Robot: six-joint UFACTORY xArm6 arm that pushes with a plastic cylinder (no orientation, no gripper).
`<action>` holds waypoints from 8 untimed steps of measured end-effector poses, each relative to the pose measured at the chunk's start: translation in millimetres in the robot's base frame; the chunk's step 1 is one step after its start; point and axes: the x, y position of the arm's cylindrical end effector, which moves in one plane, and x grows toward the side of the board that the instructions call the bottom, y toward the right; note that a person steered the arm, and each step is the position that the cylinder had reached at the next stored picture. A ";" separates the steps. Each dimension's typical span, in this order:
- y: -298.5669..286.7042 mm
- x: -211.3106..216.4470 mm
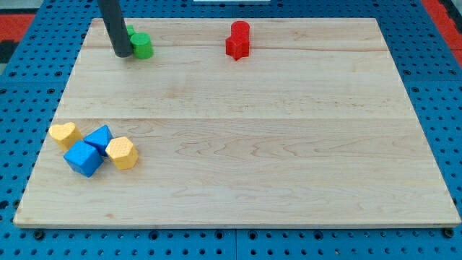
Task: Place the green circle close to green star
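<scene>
Worktop (289, 144): wooden board. Rod upper left, my tip (123, 55) touching green circle's (142, 45) left side; green star (129, 32) mostly hidden behind rod. No hand fitted. Red blocks (237, 40) top centre. Blue blocks (89, 150), yellow blocks (94, 143) lower left.

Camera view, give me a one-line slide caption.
My tip sits just left of the green circle, hiding most of the green star near the board's top-left.
</scene>
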 end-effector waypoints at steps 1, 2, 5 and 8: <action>29.4 55.3; 45.2 76.7; 3.6 156.9; -109.3 168.4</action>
